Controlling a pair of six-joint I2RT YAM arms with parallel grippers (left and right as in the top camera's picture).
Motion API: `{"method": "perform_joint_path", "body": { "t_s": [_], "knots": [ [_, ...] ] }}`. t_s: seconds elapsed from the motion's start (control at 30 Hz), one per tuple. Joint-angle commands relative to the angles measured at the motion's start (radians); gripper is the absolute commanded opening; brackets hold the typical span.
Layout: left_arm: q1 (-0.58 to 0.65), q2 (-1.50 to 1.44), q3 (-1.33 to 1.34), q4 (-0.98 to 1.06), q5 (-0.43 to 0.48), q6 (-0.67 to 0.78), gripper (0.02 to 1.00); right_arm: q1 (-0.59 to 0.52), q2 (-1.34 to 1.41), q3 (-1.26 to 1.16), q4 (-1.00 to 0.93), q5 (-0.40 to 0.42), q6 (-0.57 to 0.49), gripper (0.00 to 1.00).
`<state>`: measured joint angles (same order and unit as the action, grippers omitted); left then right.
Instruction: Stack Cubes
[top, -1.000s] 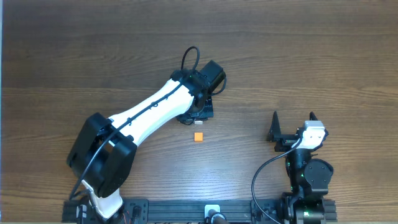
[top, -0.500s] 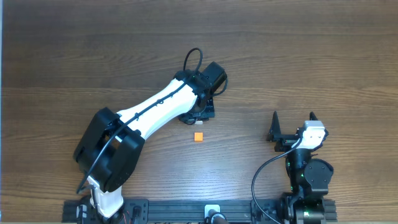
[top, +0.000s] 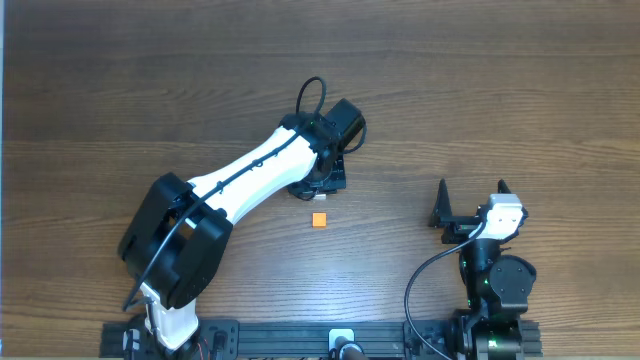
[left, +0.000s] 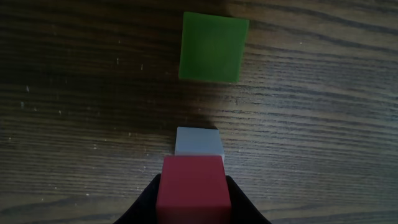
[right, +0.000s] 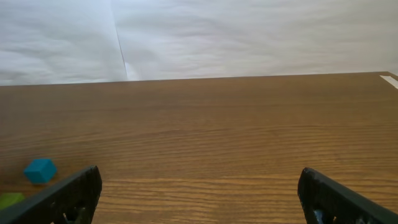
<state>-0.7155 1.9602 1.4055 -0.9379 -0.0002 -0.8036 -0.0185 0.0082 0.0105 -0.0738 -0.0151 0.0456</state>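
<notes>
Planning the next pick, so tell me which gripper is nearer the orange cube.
Left. The left gripper, shut on a red cube, sits just beyond the orange cube; the right gripper stands open, far off to the side.

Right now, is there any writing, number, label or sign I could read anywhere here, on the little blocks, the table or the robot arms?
None can be read.
The small red cube in the left claw, the pale grey cube, green cube, orange cube and blue cube have plain faces.
The brown wooden table, white left arm and black right arm show no legible print.
</notes>
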Motion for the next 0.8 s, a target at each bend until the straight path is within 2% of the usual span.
{"method": "perform_joint_path", "body": {
  "t_s": [0.03, 0.8],
  "knots": [
    [0.005, 0.017, 0.021, 0.001, 0.013, 0.016, 0.180, 0.005, -0.003, -0.005, -0.002, 0.009, -0.002, 0.991],
    [0.005, 0.017, 0.021, -0.014, 0.029, 0.037, 0.196, 0.005, -0.003, -0.005, -0.002, 0.009, -0.002, 0.991]
  ]
}}
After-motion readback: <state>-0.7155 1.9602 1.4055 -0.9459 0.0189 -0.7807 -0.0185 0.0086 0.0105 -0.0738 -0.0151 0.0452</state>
